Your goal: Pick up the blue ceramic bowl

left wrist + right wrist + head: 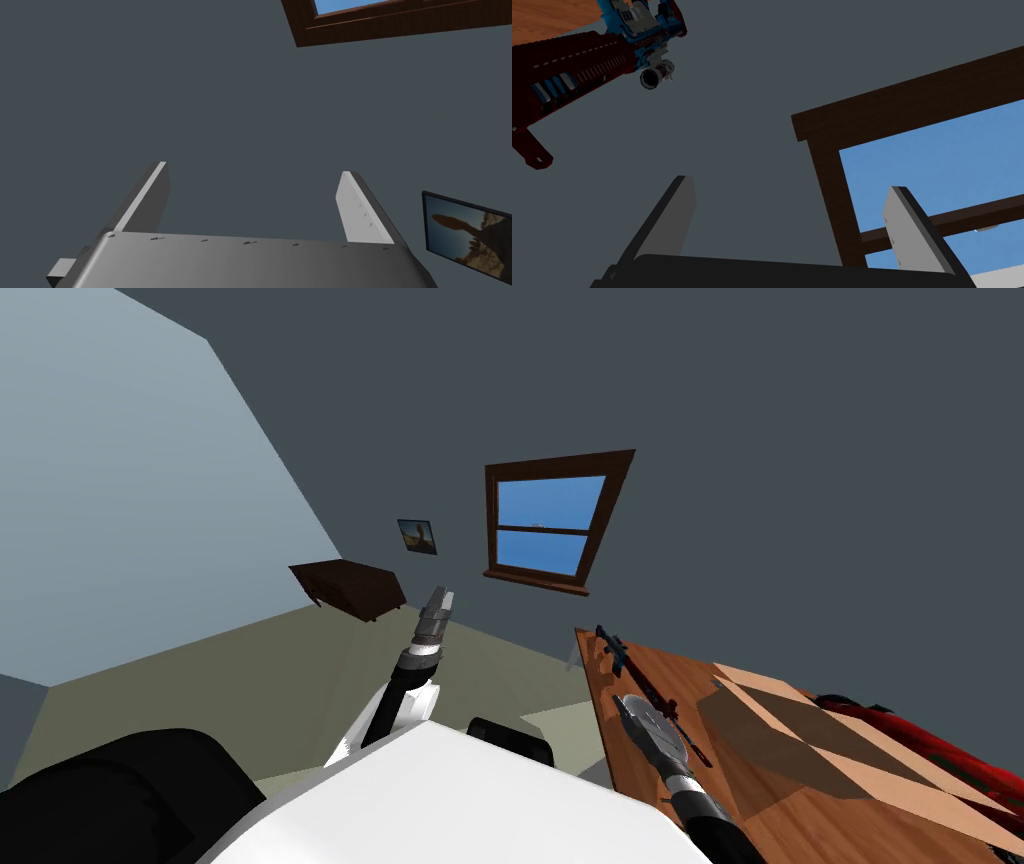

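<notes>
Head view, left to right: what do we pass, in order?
cabinet → picture → left gripper → window → box

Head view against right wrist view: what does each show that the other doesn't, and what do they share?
Head view's extras: the left tool held up toward the wall, a dark cabinet, a small picture, a tan box on the table, and something red beyond the box. Right wrist view's extras: the gun's red and blue detail, seen close. Shared: the right tool, open, the window, the table's corner and the gun lying on it.
</notes>
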`<state>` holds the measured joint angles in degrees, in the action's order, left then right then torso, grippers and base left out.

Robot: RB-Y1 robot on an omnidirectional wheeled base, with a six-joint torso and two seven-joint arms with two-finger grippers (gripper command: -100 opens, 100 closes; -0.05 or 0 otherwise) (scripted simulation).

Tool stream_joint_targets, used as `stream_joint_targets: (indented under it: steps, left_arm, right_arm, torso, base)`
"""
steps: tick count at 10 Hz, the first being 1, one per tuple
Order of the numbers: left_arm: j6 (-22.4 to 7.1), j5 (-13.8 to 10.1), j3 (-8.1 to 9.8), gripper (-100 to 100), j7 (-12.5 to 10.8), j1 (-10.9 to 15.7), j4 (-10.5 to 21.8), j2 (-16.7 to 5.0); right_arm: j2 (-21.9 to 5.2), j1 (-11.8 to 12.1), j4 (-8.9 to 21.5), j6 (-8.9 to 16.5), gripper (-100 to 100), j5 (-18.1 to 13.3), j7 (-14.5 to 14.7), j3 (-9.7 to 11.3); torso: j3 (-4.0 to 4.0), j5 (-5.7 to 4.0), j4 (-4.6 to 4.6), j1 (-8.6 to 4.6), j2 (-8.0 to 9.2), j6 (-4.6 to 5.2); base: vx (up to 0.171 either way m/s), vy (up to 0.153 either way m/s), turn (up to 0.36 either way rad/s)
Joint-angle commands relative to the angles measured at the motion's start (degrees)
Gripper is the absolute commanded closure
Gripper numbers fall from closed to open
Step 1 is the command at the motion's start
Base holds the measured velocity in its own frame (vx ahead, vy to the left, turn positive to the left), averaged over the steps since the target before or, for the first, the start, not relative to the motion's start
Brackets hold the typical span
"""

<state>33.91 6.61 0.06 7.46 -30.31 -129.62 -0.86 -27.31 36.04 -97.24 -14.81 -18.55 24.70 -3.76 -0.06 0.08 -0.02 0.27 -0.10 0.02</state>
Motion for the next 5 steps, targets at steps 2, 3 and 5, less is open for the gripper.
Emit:
stream_joint_targets:
  steps: [2,3,5]
  left_arm:
    - [0.00,0.00,0.00,0,0.00,0.00,0.00,0.00]
    - [0.00,0.00,0.00,0,0.00,0.00,0.00,0.00]
    - [0.00,0.00,0.00,0,0.00,0.00,0.00,0.00]
  right_arm:
    - [-1.47,1.05,4.38,-0.46,-100,-1.80,1.62,-0.19]
    - [-1.47,1.05,6.57,-0.46,-100,-1.80,1.62,-0.19]
    - [-2.53,1.45,9.74,-0.58,-100,-2.92,2.48,-0.24]
  torso:
    - [0.03,0.00,0.00,-0.03,0.06,0.04]
    - [0.01,0.00,0.01,-0.02,0.01,-0.02]
    - [-0.01,-0.01,0.00,-0.09,-0.02,0.00]
  base:
    - [0.061,0.068,0.193]
    - [0.062,0.048,0.102]
    - [0.079,0.042,0.135]
